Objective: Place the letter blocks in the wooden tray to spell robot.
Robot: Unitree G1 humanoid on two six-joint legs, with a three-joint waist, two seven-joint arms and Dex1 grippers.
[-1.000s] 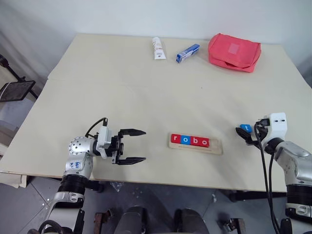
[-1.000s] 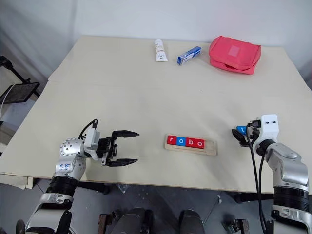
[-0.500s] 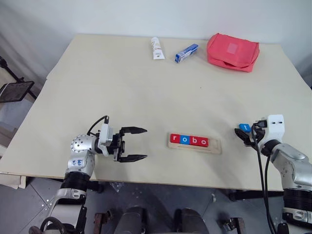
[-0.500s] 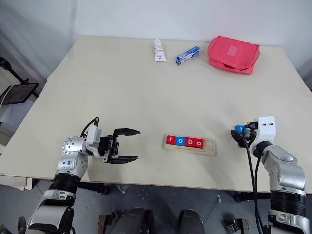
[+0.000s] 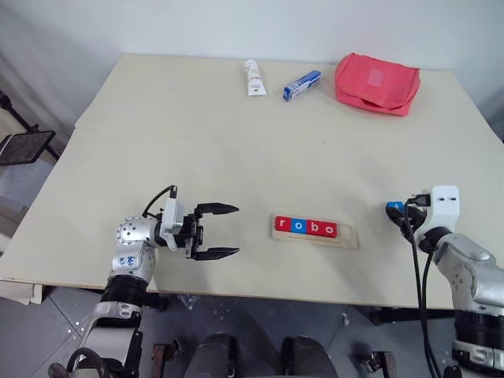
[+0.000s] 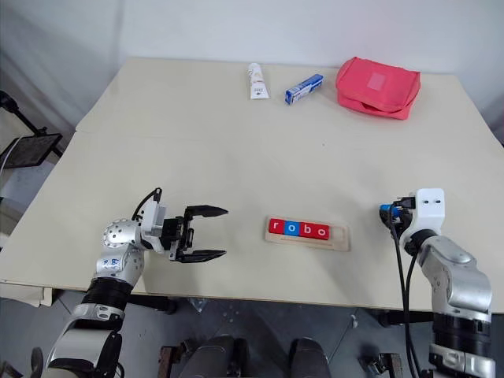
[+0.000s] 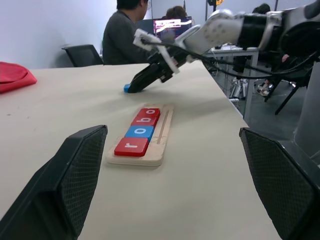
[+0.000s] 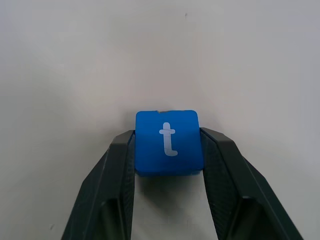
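Wooden tray [image 5: 316,233] serves as the landmark. Head views: four letter blocks [image 5: 306,227] sit in its groove reading r, o, b, o, all red but the blue first o; the slot at its right end is bare. Well to the right of the tray, the right gripper [image 5: 398,214] holds the blue t block [image 5: 394,208] low over the table [image 5: 236,142]. Left of the tray, the left gripper [image 5: 224,231] hangs spread wide and empty.

Left wrist view: the tray holds its four blocks, with the t block beyond its far end.

Right wrist view: both fingers [image 8: 120,165] press the t block's sides.

Judgement: four of five placed; the t remains.
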